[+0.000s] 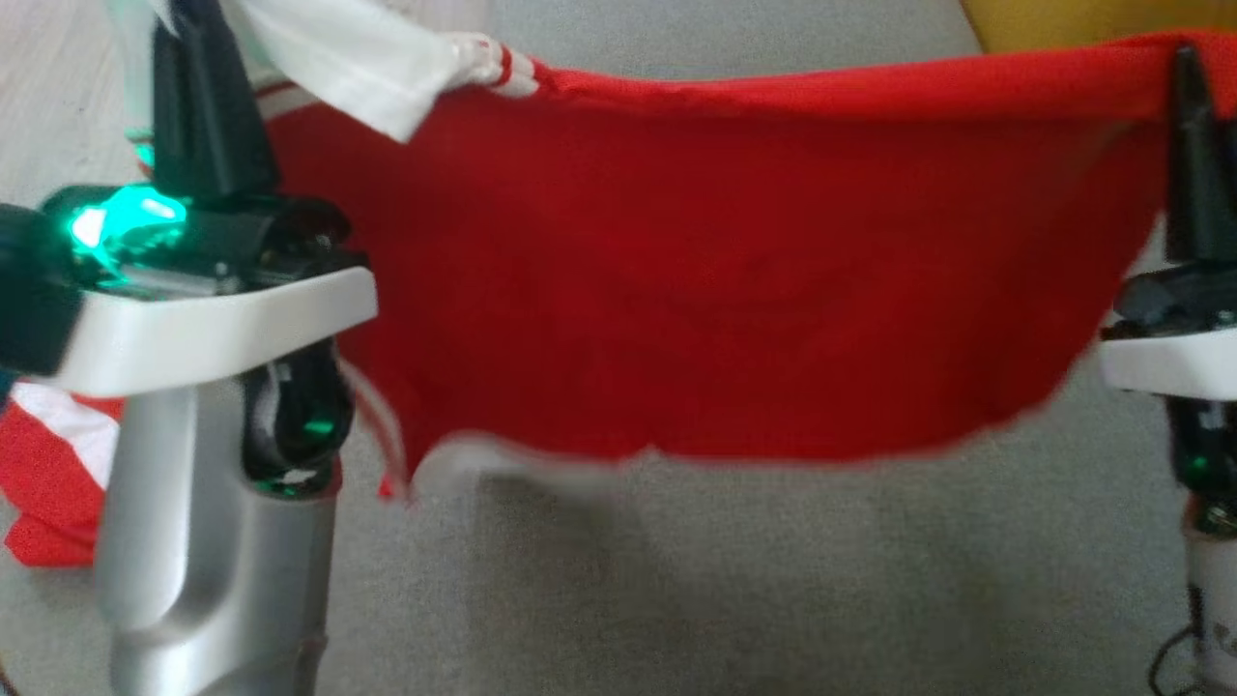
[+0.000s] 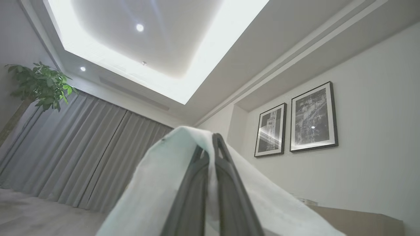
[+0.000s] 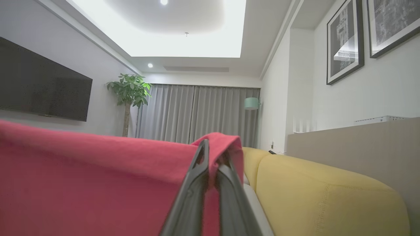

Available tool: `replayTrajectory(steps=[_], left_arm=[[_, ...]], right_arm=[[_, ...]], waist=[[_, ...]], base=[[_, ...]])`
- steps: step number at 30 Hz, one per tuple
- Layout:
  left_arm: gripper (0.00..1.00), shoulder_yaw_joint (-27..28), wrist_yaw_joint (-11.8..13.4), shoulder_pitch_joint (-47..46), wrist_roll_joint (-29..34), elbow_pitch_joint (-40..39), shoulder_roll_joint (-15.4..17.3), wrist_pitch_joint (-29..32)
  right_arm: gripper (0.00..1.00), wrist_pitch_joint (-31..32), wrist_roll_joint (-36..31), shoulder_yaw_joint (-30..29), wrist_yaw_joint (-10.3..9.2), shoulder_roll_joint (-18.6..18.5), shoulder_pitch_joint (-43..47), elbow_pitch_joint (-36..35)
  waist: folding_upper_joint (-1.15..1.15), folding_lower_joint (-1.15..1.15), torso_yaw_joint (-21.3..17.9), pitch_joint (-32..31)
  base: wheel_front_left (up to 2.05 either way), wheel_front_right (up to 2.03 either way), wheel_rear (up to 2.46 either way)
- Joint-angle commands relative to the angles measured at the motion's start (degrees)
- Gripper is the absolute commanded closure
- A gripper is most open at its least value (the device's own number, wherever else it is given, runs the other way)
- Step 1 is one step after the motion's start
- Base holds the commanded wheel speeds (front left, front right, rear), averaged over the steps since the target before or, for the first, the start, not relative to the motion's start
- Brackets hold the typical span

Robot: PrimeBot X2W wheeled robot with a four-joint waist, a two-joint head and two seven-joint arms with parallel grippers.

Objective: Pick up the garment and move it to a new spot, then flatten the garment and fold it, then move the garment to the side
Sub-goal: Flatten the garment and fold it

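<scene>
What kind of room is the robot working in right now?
Most likely a home living room. A yellow sofa sits just past the grippers, a wall-mounted television hangs on one wall, and framed pictures hang on another.

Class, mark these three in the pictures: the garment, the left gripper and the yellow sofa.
garment (image 1: 725,290), head view, on its red middle.
left gripper (image 2: 211,146), left wrist view, between fingertips shut on the garment's white part.
yellow sofa (image 3: 328,196), right wrist view, on its cushioned top.

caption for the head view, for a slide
Red garment held stretched between the left gripper and right gripper, above a grey surface.
</scene>
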Motion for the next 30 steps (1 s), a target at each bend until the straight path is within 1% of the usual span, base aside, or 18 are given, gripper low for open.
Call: replayTrajectory(steps=[1, 4, 6, 8, 11, 13, 15, 16, 18, 20, 23, 25, 28, 30], left_arm=[[1.0, 2.3, 0.5, -2.0, -0.8, -3.9, 1.5, 1.8], [1.0, 2.3, 1.0, -1.2, -1.9, -7.1, 2.6, 5.6], [1.0, 2.1, 1.1, -1.5, -1.0, -6.9, 4.0, 7.1], [1.0, 1.9, 1.0, -2.1, -1.1, -6.4, 4.2, 7.6], [1.0, 1.9, 0.5, -6.2, -0.6, -3.7, 5.7, 8.9], [1.0, 1.9, 0.0, -10.1, -0.7, -0.3, 6.4, 9.6], [1.0, 2.2, -0.4, -14.7, -0.9, 4.8, 7.2, 10.3], [1.0, 2.4, -0.6, -17.6, -0.3, 7.5, 8.1, 10.3], [1.0, 2.5, -1.0, -23.6, 1.2, 13.7, 9.7, 9.3], [1.0, 2.5, -1.2, -29.8, 2.8, 20.1, 10.9, 7.8], [1.0, 2.8, -1.4, -39.0, 4.3, 28.9, 11.8, 4.2], [1.0, 2.5, -1.7, -44.2, 5.1, 33.4, 11.8, 1.6], [1.0, 1.5, -2.3, -49.2, 5.8, 38.3, 11.6, -1.6], [1.0, -0.3, -2.8, -50.5, 7.0, 40.7, 11.9, -2.9]], right_arm=[[1.0, 1.5, 0.2, 0.0, -0.04, -0.8, -0.2, -3.7], [1.0, 4.3, -0.4, -1.1, -0.04, -0.5, 0.6, -7.0], [1.0, 6.0, -1.0, -1.0, -0.04, -0.9, 0.3, -7.7], [1.0, 6.9, -1.6, -0.7, -0.04, -1.4, -0.2, -7.7], [1.0, 9.2, -1.4, 1.2, -0.04, -1.7, -4.4, -6.3], [1.0, 9.9, -2.2, 3.5, -0.04, -3.3, -9.2, -4.0], [1.0, 10.4, -0.3, 5.1, -0.04, -3.0, -15.0, 0.2], [1.0, 10.6, -0.3, 6.0, -0.04, -3.7, -18.4, 2.9], [1.0, 9.9, -1.1, 8.4, -0.04, -5.1, -25.6, 9.1], [1.0, 8.4, -1.0, 10.4, -0.04, -5.5, -33.0, 16.6], [1.0, 4.3, -1.4, 11.6, -0.04, -5.2, -43.6, 26.9], [1.0, 1.2, -2.1, 11.2, -0.04, -5.1, -49.6, 33.0], [1.0, -3.0, -2.9, 11.6, -0.04, -4.2, -55.3, 40.6], [1.0, -5.6, -3.8, 13.0, -0.04, -4.1, -56.8, 44.5]], waist=[[0.0, 0.0, -0.2, 0.3], [0.0, 0.0, -0.4, 1.4], [0.0, 0.0, -0.4, 2.5], [0.0, 0.0, -0.5, 3.4], [0.0, 0.0, -0.9, 7.3], [0.0, 0.0, -1.0, 10.1], [0.0, 0.0, -1.0, 12.9], [0.0, 0.0, -1.1, 14.5], [0.0, 0.0, -1.1, 17.0], [0.0, 0.0, -1.0, 18.9], [0.0, 0.0, -0.3, 21.0], [0.0, 0.0, 0.5, 22.1], [0.0, 0.0, 1.6, 22.6], [0.0, 0.0, 2.2, 22.6]], base=[[0.0, 0.0, 0.0], [0.0, 0.0, 0.0], [0.0, 0.0, 0.0], [0.0, 0.0, 0.0], [0.0, 0.0, 0.0], [0.0, 0.0, 0.0], [0.0, 0.0, 0.0], [0.0, 0.0, 0.0], [0.0, 0.0, 0.0], [0.0, 0.0, 0.0], [0.0, 0.0, 0.0], [0.0, 0.0, 0.0], [0.0, 0.0, 0.0], [0.0, 0.0, 0.0]])
